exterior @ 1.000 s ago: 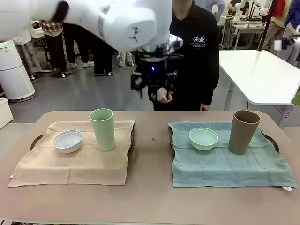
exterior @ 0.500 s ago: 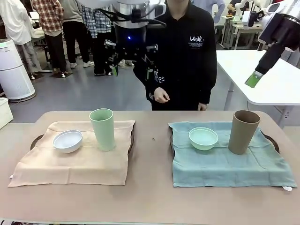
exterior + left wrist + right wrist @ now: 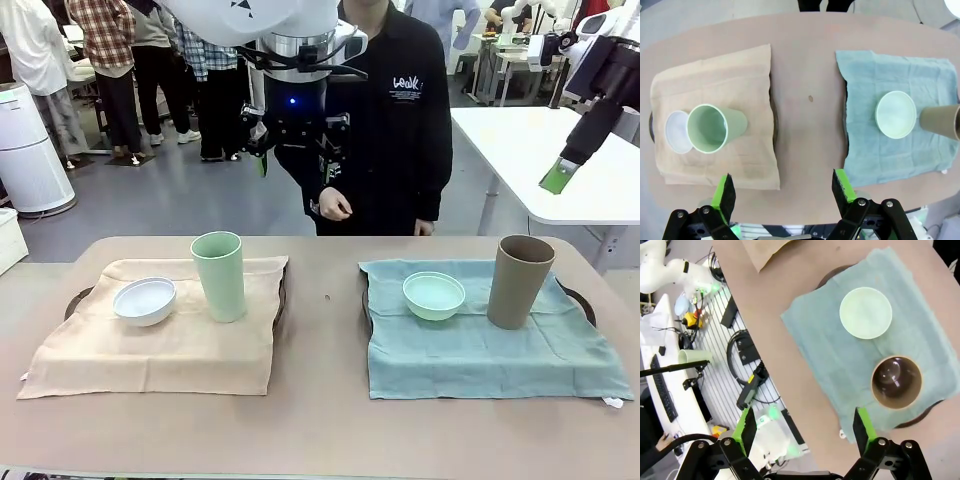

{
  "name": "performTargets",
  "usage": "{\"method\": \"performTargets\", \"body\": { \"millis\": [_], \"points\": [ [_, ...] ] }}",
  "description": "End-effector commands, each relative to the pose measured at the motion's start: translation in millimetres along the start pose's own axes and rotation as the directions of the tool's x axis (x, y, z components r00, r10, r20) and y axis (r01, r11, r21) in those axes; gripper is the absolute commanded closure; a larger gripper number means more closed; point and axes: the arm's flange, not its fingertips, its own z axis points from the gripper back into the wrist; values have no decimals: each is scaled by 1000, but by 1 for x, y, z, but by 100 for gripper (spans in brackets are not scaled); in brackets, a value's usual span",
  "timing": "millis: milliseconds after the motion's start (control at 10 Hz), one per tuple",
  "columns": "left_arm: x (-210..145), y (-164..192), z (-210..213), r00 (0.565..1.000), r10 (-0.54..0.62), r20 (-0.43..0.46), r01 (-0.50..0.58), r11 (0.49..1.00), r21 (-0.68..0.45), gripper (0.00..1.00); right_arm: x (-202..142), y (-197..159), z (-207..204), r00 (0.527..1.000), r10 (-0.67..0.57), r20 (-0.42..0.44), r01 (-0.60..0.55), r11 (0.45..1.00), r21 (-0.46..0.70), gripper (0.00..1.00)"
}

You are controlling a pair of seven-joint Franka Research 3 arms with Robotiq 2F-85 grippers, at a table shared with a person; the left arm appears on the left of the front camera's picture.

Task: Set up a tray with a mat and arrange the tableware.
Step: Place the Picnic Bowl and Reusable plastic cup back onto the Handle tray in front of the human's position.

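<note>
Both open grippers high above tableware

Trays almost wholly hidden under the tan mat and teal mat, tan-brown cup standing on the teal mat, small dark speck between the mats, too small to identify

I saw even, bright overhead light with only soft, short shadows beside the pale green cup and the tan-brown cup. Both wrist views bowed strongly at the edges, curving the table rim. I noted no glare; the front view stayed sharp.
</note>
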Motion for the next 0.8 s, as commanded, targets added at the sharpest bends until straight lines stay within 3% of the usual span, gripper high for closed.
{"method": "performTargets", "body": {
  "millis": [0, 400, 500, 600, 700],
  "points": [
    [0, 4, 4, 1000, 3, 8, -3, 1000, -6, 0, -1, 1, 1, 1000, -1, -13, 1, 1000, 1, 0],
    [0, 4, 4, 1000, 3, 8, -3, 1000, -6, 0, 0, 0, 0, 1000, 0, 0, 0, 1000, 0, 0],
    [1, 0, 3, 1000, 2, 5, -2, 1000, -4, 0, 16, -8, -1, 967, -256, 15, 257, 963, -81, 0],
    [14, 29, 8, 993, -20, -113, 1, 986, -165, 0, 31, -17, -4, 896, -443, 25, 442, 886, -136, 0],
    [22, 66, 10, 987, -7, -162, -27, 979, -202, 0, 39, -25, -5, 859, -512, 4, 499, 836, -226, 0]
  ]
}}
